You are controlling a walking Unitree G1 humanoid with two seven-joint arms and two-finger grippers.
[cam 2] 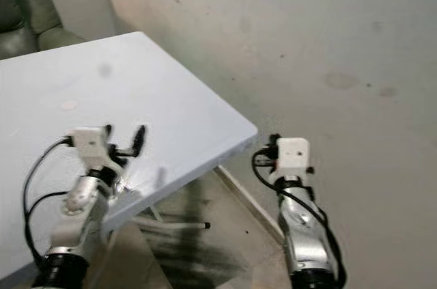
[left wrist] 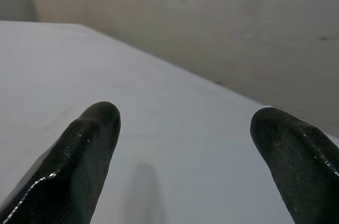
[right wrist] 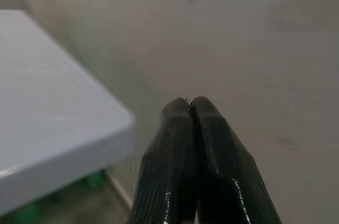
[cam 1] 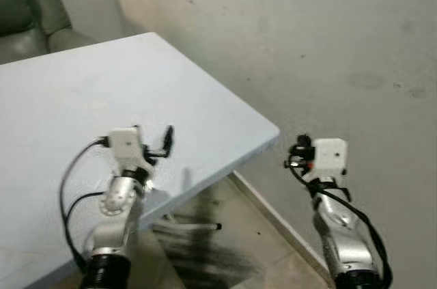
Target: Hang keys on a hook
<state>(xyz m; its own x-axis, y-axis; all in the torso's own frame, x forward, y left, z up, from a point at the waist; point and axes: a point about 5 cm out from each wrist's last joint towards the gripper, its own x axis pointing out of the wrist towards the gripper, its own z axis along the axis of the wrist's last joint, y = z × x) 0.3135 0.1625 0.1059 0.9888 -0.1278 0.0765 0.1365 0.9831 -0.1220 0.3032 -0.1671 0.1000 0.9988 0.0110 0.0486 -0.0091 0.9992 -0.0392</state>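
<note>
My left gripper (cam 1: 153, 140) hovers low over the near right part of a pale blue table (cam 1: 82, 91). Its two black fingers (left wrist: 90, 144) stand wide open with only bare tabletop between them. My right gripper (cam 1: 299, 147) hangs past the table's right corner, out over the floor and facing a plain beige wall (cam 1: 328, 43). In the right wrist view its fingers (right wrist: 180, 144) are pressed together, and nothing is held between them.
A grey-green armchair (cam 1: 27, 9) stands behind the table at the far left. The table's corner (cam 1: 273, 132) juts toward the wall. Below it lie a tiled floor (cam 1: 225, 241), a metal table foot (cam 1: 198, 224) and the wall's skirting.
</note>
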